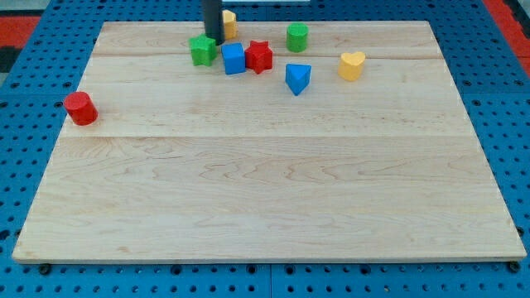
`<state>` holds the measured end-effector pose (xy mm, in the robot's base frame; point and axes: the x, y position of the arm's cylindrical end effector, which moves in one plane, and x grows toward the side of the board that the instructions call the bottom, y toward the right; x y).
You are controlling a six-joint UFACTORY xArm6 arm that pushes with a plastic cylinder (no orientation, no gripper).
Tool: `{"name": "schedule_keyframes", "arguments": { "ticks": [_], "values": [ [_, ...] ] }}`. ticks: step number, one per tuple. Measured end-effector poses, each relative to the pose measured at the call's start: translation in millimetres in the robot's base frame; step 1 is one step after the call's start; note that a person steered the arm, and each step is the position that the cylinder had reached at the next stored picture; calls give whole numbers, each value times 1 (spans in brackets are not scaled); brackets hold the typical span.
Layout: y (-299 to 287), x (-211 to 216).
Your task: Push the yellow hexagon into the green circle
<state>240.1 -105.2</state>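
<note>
The yellow hexagon (229, 21) sits at the board's top edge, partly hidden behind my dark rod. My tip (214, 40) is just left of and below the hexagon, right above the green star (202, 50). The green circle (297, 36) stands further to the view's right, near the top edge, apart from the hexagon.
A blue cube (233, 59) and a red star (259, 56) sit side by side below the hexagon. A blue triangle (298, 78) and a yellow heart (352, 64) lie to the right. A red cylinder (81, 108) stands at the left edge of the wooden board (265, 182).
</note>
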Motion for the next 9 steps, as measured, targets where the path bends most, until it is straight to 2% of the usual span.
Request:
{"name": "schedule_keyframes", "arguments": {
  "ticks": [1, 2, 3, 6, 7, 8, 9],
  "values": [
    [-54, -12],
    [-49, -49],
    [-49, -49],
    [44, -42],
    [129, 5],
    [112, 11],
    [58, 8]
  ]
}}
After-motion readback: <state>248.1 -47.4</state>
